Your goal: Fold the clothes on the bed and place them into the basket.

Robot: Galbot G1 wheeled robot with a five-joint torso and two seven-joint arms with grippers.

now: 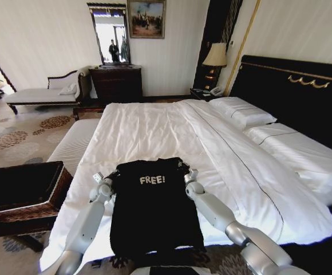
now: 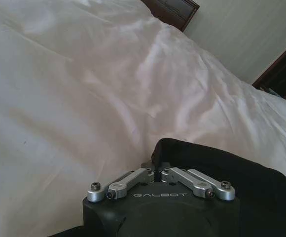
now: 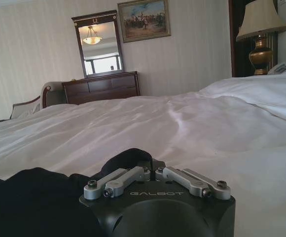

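The black T-shirt [image 1: 154, 215] with white "FREE!" lettering lies face up over the foot of the bed [image 1: 154, 129], its hem hanging off the near edge. My left gripper [image 1: 106, 182] is shut on the shirt's left shoulder, and in the left wrist view the fingers [image 2: 133, 177] close on a fold of black cloth [image 2: 192, 158]. My right gripper [image 1: 188, 174] is shut on the other shoulder; the right wrist view shows black cloth [image 3: 128, 158] bunched at the fingertips. The dark woven basket [image 1: 52, 197] stands on a dark wooden bench left of the bed.
A cream striped bench [image 1: 71, 143] runs along the bed's left side beyond the basket. Pillows [image 1: 243, 112] and a black headboard [image 1: 292, 94] lie to the right. A dresser with mirror [image 1: 115, 80], a chaise [image 1: 43, 91] and a lamp [image 1: 215, 57] line the far wall.
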